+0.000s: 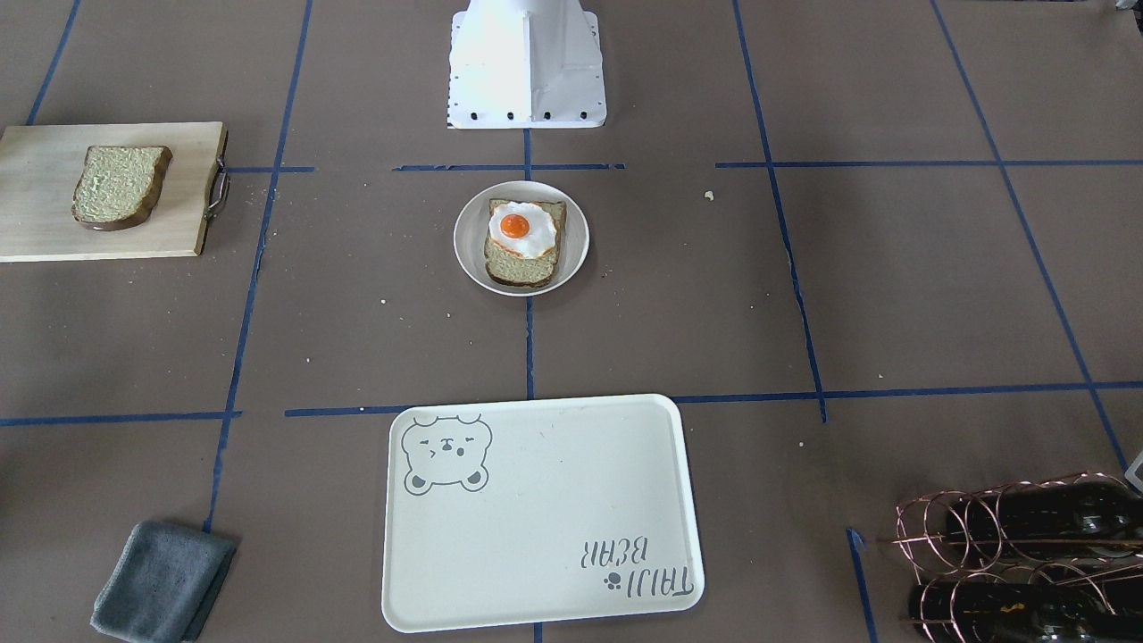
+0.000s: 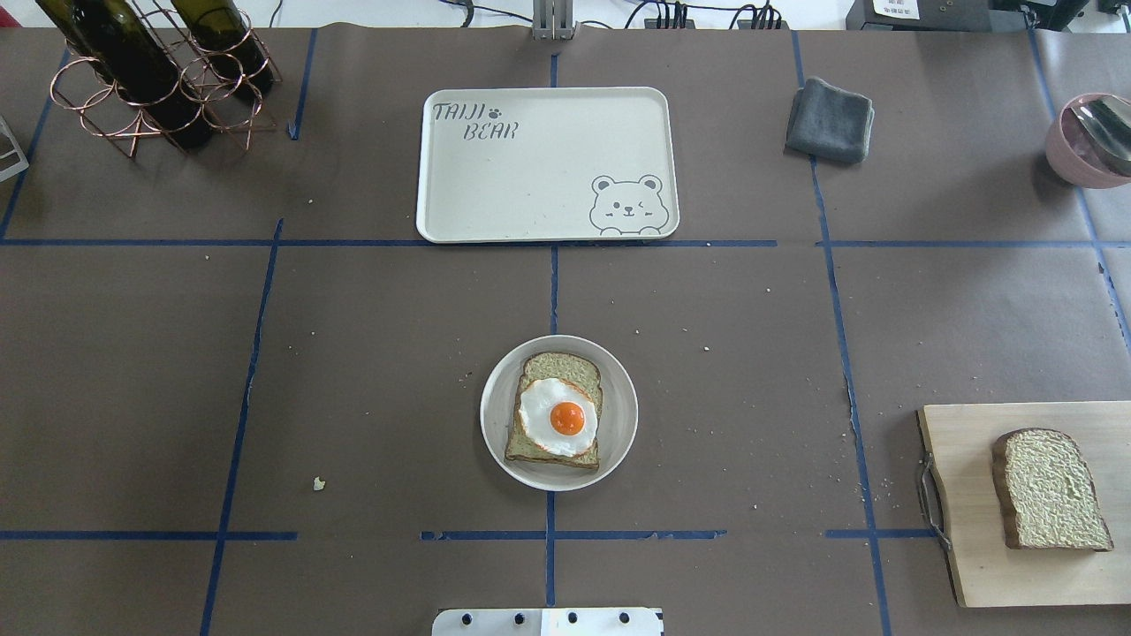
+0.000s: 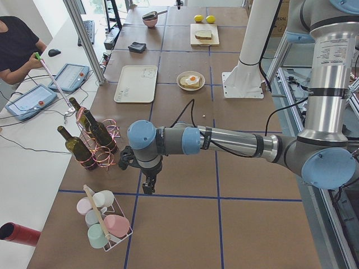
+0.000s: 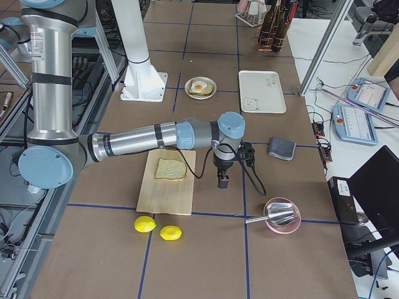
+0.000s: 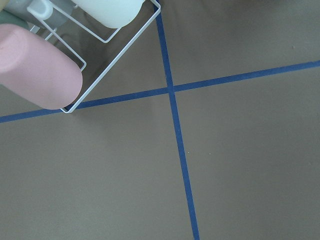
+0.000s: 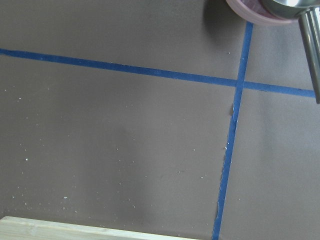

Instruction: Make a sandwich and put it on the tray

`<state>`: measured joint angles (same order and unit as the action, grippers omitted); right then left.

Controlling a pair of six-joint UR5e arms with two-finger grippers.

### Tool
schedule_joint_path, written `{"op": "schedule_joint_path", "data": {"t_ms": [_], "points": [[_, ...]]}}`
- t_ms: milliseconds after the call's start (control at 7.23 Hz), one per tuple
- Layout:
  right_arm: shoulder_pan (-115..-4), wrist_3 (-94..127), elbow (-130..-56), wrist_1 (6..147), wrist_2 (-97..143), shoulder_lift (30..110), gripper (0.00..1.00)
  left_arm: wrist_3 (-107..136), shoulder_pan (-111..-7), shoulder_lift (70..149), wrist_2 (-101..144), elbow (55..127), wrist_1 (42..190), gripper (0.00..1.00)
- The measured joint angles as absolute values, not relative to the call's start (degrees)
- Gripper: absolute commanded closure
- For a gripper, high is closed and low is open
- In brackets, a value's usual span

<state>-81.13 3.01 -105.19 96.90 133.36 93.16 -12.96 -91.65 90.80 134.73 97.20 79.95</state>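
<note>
A small round white plate [image 2: 623, 415] at the table's middle holds one bread slice [image 2: 558, 367] with a fried egg [image 2: 557, 418] on top; it also shows in the front-facing view [image 1: 469, 237]. The second bread slice [image 2: 1051, 488] lies apart on the wooden cutting board [image 2: 972, 548]. The cream tray [image 2: 530, 177] with the bear drawing lies bare beyond the plate. My left gripper [image 3: 148, 188] hangs over bare table by the cup rack, far from the plate; I cannot tell whether it is open or shut. My right gripper [image 4: 222, 182] hangs beside the cutting board; likewise I cannot tell.
A copper rack with dark bottles [image 2: 150, 71] stands far left, a folded grey cloth [image 2: 829, 119] far right, and a pink bowl with a spoon [image 2: 1091, 141] at the right edge. Two lemons [image 4: 144, 224] lie past the board. A wire rack of pastel cups [image 3: 104, 224] stands near my left gripper.
</note>
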Motion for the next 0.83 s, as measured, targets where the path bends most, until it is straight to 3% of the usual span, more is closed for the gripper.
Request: {"op": "schedule_joint_path", "data": {"t_ms": [830], "points": [[-78.7,3.0,-105.8,96.6,137.1,94.3,0.0,-11.8,-91.6,90.6,136.9,98.0,80.8,0.0]]}}
